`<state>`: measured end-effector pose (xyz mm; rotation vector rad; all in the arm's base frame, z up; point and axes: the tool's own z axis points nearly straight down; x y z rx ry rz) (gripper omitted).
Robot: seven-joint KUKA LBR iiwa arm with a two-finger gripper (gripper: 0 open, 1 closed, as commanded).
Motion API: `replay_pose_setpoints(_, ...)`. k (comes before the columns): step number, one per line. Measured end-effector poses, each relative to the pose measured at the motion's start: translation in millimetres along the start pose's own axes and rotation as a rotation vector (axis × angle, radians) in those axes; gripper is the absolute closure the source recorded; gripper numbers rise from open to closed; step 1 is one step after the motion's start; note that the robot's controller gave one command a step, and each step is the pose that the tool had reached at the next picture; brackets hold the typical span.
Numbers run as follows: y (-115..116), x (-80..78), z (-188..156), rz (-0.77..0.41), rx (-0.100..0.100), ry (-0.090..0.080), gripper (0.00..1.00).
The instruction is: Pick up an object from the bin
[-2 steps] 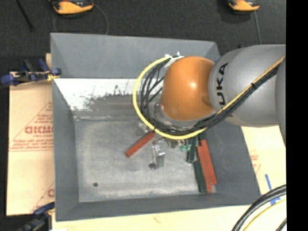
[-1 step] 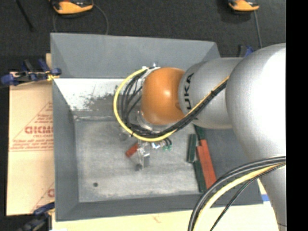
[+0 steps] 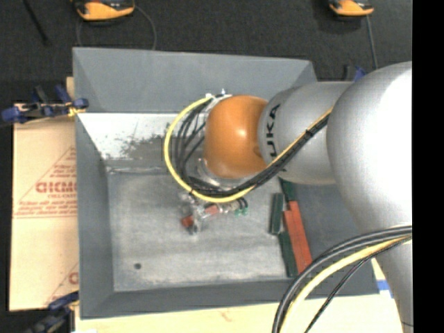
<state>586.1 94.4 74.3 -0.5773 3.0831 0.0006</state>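
My gripper (image 3: 197, 215) hangs low over the middle of the bin floor, mostly hidden under the arm's wrist. A small red bit (image 3: 188, 222) shows at its lower tip; I cannot tell whether it is a loose thing or part of the gripper. To the right, a dark green flat bar (image 3: 277, 214) and an orange-red flat bar (image 3: 299, 238) lie side by side along the bin's right wall, apart from the gripper.
The arm with its orange cover and looped cables reaches in from the right and hides the bin's back middle. A tiny dark speck (image 3: 137, 266) lies on the floor at the front left.
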Motion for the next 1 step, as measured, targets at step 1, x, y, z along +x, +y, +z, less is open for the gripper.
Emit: replay_pose_setpoints(1,-44.0,-18.7,-127.2,0.044,0.005,-0.009,1.0)
